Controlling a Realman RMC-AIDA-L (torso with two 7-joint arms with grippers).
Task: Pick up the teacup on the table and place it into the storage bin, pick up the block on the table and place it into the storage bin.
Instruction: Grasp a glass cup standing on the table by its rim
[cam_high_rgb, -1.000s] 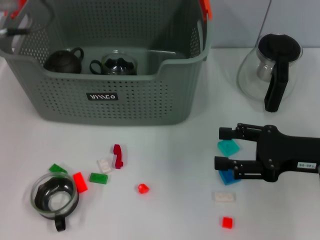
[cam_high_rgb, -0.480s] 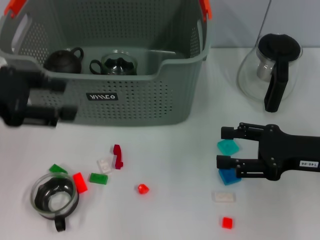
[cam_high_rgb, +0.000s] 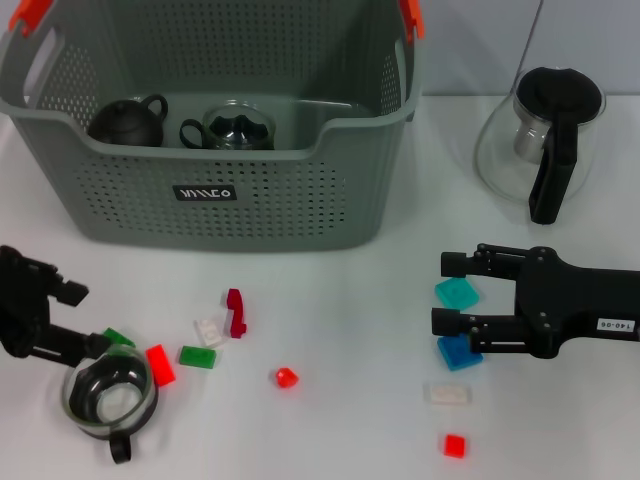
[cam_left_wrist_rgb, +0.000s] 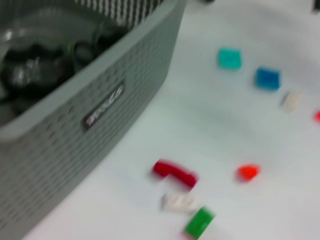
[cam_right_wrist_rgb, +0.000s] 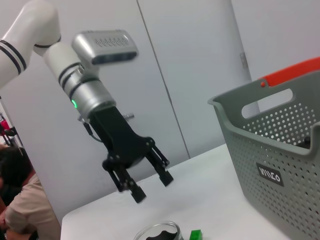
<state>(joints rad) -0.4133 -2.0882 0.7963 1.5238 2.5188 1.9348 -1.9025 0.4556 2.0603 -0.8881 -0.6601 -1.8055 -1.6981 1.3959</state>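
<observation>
While hovering open and empty beside the glass teacup (cam_high_rgb: 108, 396) on the bench (cam_high_rgb: 340, 300), risking left claw (cam_high_rgb: 75, 320) clipping the rim, scattering the red block (cam_high_rgb: 159, 364); right claw (cam_high_rgb: 447, 295) idling open near the teal block (cam_high_rgb: 456, 293); storage bin (cam_high_rgb: 215, 205) well behind.

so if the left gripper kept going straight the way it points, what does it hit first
Probably the green block beside the glass teacup; the open left gripper points that way, though height above the table is unclear.
</observation>
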